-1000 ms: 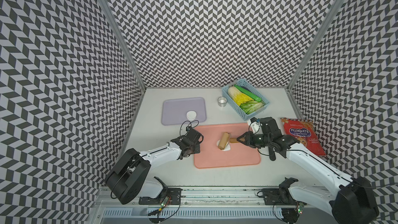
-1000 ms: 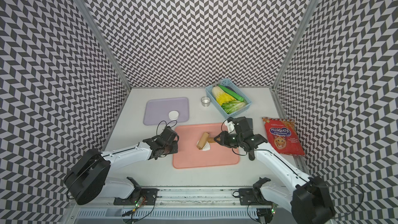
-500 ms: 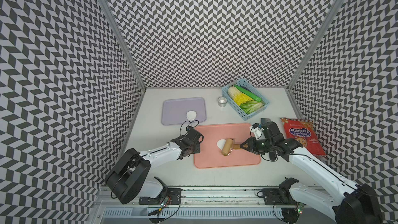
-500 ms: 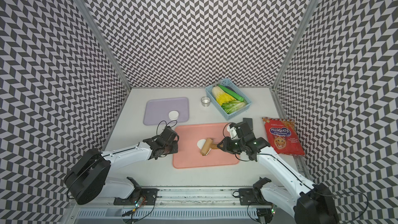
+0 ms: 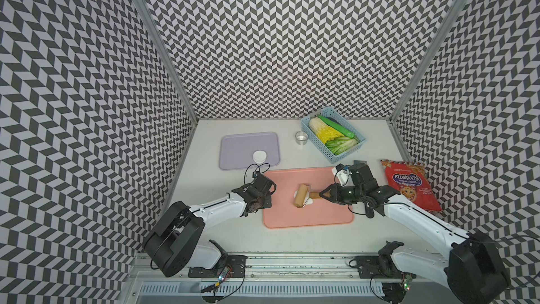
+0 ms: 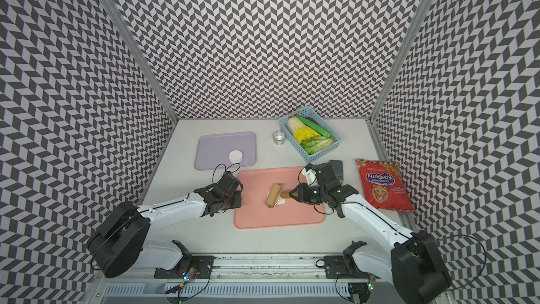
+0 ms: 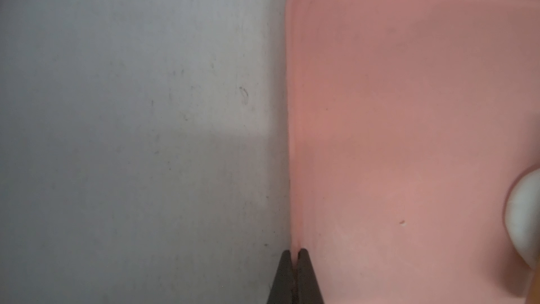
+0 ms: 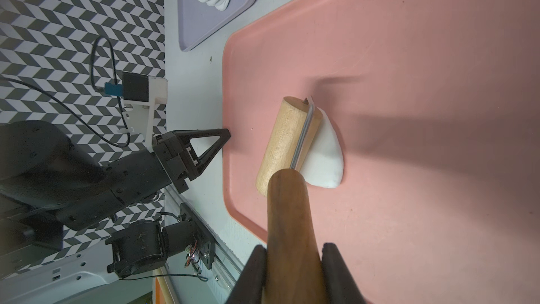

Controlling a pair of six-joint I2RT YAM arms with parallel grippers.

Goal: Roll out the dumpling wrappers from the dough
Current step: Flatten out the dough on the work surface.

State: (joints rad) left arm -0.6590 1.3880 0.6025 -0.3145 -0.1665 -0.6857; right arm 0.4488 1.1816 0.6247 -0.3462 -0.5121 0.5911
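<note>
Mid-frame on the pink board, right gripper grasps the roller by its handle, pressing dough flat; left gripper, jaws clenched, bears on the board's edge, likely steadying it.

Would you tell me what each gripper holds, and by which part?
The right gripper holds the rolling pin by its handle. The left gripper is shut at the pink mat's edge; a pinch cannot be told.

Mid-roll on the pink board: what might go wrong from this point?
The dough sticks out on one side of the wooden roller, so it may flatten lopsided or cling to the roller. The left gripper, shut, meets only the rim of the pink board; the board may slide when the right gripper pushes.
</note>
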